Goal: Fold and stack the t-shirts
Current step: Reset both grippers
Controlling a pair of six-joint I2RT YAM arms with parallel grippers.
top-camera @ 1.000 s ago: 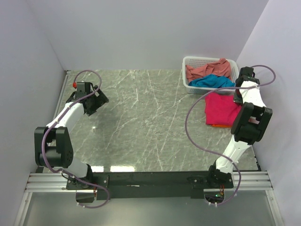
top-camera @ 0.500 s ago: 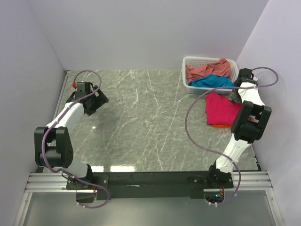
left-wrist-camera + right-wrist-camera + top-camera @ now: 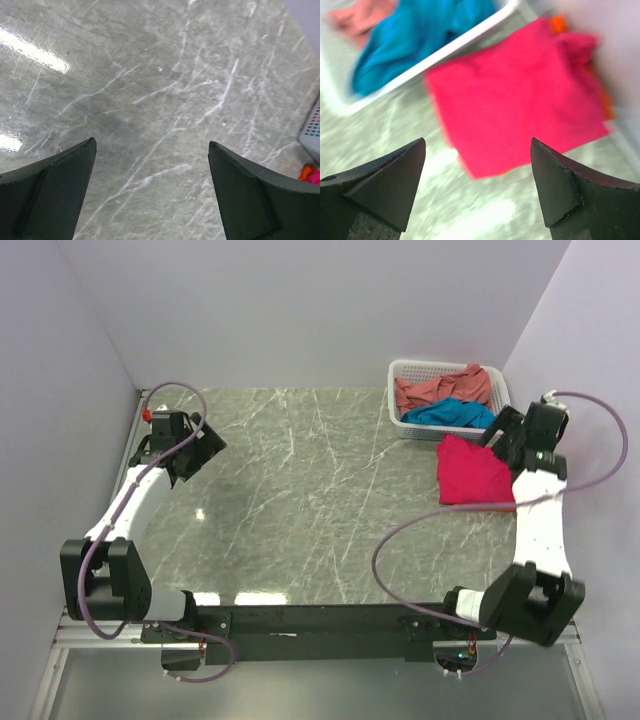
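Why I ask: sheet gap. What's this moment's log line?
left hand: open | right hand: open, near magenta t-shirt | magenta t-shirt: folded atop orange t-shirt | basket: teal t-shirt, salmon t-shirt

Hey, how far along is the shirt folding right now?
Done: the magenta shirt lies folded on the orange shirt, on the table beside the basket. In hand: nothing. The right fingers stand open above that stack, and the left fingers are open across the table. Left: the teal shirt and salmon shirt, crumpled in the basket.
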